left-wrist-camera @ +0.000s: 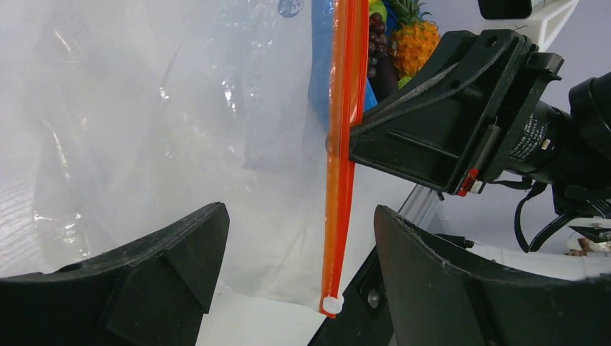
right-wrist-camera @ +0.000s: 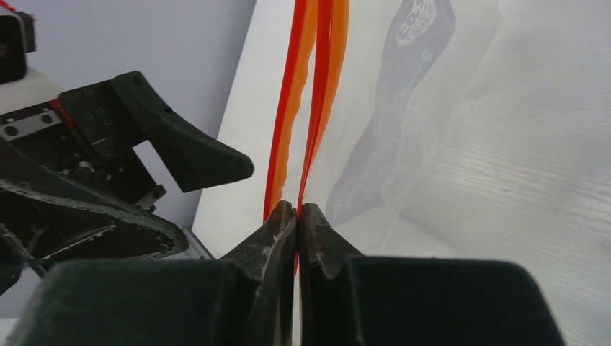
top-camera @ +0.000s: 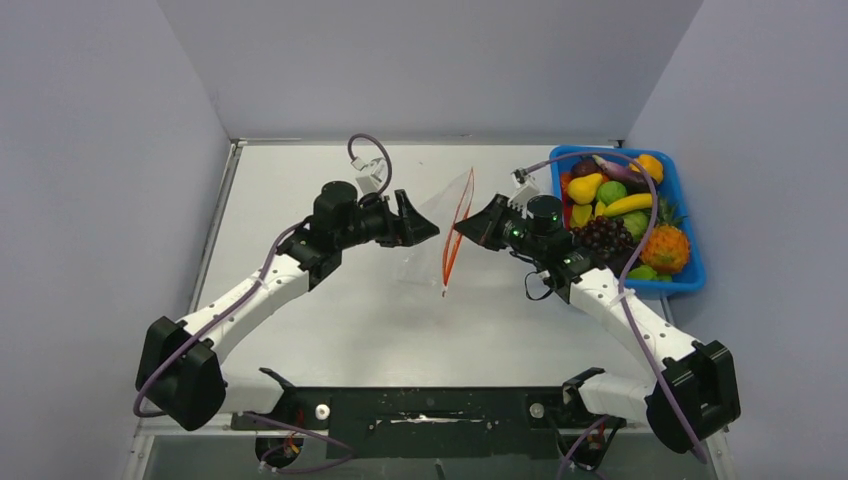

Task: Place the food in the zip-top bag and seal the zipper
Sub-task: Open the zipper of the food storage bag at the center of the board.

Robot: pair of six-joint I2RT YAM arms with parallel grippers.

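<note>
Above mid counter (top-camera: 330, 330), zip-top bag (top-camera: 418, 265) on edge, right tool (right-wrist-camera: 297, 216) clamped on its red zipper (right-wrist-camera: 326, 65), left tool (left-wrist-camera: 299, 220) spread wide, gripping nothing.

Showing white shells w/ black joints on left arm (top-camera: 250, 295) & right arm (top-camera: 625, 305), lower corners. Trailing purple cables (top-camera: 350, 148) along both. Glowing green LEDs (top-camera: 514, 232), centre-right. Wearing scuffed grey edges on black wedge fingers (right-wrist-camera: 274, 241) of right gripper (right-wrist-camera: 297, 213).

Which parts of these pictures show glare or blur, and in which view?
Left wrist view: white glare spots on the crinkled zip-top bag, which hazes whatever lies behind it. Right wrist view: the right gripper, shut on the zipper, looks slightly soft so near the lens. Top view: even light, only faint shadows on the table.
</note>
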